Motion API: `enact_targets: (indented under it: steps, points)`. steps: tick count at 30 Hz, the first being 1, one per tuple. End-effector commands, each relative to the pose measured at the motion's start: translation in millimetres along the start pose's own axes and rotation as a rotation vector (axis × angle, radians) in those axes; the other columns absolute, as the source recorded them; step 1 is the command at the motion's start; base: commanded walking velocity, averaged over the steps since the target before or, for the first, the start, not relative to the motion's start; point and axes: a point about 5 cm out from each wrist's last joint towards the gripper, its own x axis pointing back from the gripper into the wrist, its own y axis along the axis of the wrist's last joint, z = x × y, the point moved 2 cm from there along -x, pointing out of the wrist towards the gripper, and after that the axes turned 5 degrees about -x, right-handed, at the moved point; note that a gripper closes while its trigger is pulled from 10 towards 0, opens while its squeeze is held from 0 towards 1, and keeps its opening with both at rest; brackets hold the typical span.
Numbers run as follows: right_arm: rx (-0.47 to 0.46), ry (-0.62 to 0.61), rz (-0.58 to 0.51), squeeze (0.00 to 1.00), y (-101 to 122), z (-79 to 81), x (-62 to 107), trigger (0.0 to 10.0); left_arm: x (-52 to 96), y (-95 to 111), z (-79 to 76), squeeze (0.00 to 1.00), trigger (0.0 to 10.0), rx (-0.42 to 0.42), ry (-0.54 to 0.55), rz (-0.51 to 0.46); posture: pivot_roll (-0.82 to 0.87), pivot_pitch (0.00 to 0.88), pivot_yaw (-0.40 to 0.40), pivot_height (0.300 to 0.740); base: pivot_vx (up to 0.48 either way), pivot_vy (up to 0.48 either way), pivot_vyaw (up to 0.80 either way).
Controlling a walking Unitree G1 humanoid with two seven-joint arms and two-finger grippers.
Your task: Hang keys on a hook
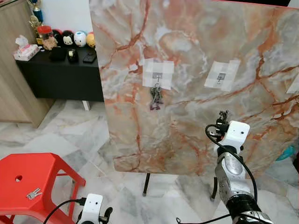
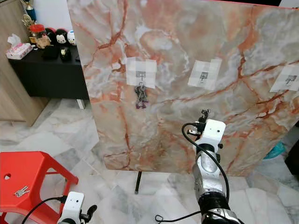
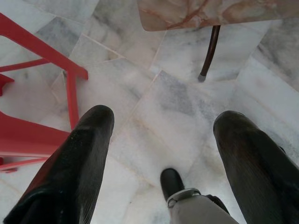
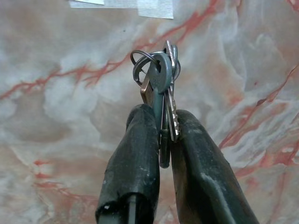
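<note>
Gripping a bunch of keys (image 4: 161, 84) tight, the right hand (image 4: 163, 135) sits below the free hook (image 1: 221, 77) on the marble board (image 1: 196, 42); left hand (image 3: 163, 135) open; ring may miss the small hook and drop.

The marble-patterned board (image 1: 196, 84) is showing a smooth, slightly glossy face veined in orange and grey. The bunch of keys (image 4: 159, 88) is gleaming as bare metal with one grey plastic head, sitting between the matt black, rubbery fingers (image 4: 135, 163) of the right gripper (image 4: 161, 133). The hook patches (image 1: 158, 73) are looking like translucent tape. The stool (image 1: 28, 182) is shining as red moulded plastic, and the floor (image 3: 187, 107) is reflecting light like polished marble tile.
</note>
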Motion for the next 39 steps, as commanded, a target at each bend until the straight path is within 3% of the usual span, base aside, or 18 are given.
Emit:
enact_targets:
  steps: [1,20,26,39]
  points:
    - [-0.010,-0.002,-0.027,0.00,7,1.3,-3.0,10.0,2.3,-7,-1.7,0.00,10.0,-0.005,-0.005,0.023,0.06,0.000,-0.059,0.740,0.000,0.000,0.00]
    - [0.033,0.134,-0.009,0.00,0,19.9,2.1,10.0,3.8,-10,-1.3,0.00,10.0,-0.019,-0.012,0.035,0.06,0.000,-0.058,0.740,0.000,0.000,0.10]
    - [0.009,0.122,0.000,0.00,-1,18.1,2.1,10.0,3.7,-11,-2.2,0.00,10.0,-0.025,-0.014,0.037,0.06,0.000,-0.059,0.740,0.000,0.000,0.00]
    - [0.044,0.126,-0.008,0.00,1,16.9,0.2,10.0,5.3,-14,-5.5,0.00,10.0,-0.004,-0.031,0.043,0.06,0.000,-0.060,0.740,0.000,0.000,0.00]
